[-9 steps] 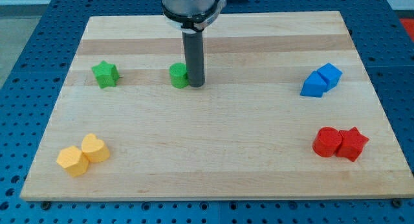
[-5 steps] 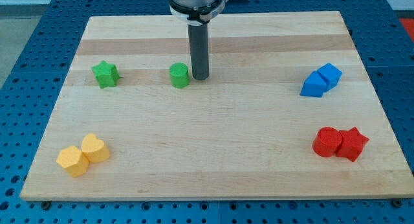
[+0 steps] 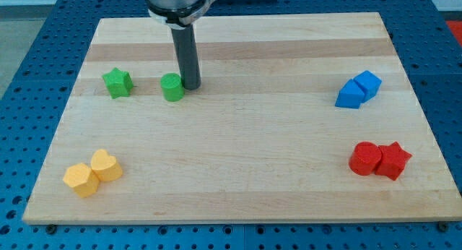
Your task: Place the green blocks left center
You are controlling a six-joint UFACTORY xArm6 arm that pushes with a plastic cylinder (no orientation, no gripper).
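Observation:
A green cylinder block [image 3: 172, 87] stands on the wooden board [image 3: 238, 170] in its upper left part. My tip [image 3: 191, 87] touches the cylinder's right side. A green star block [image 3: 117, 83] lies further to the view's left, a short gap from the cylinder, near the board's left edge.
Two yellow blocks [image 3: 92, 173] sit together at the view's bottom left. Two blue blocks [image 3: 358, 89] sit together at the right. A red cylinder [image 3: 364, 159] and a red star [image 3: 393, 160] touch at the lower right.
My tip has moved to the view's left and pushed the green cylinder leftward, closer to the green star. The other blocks have not moved.

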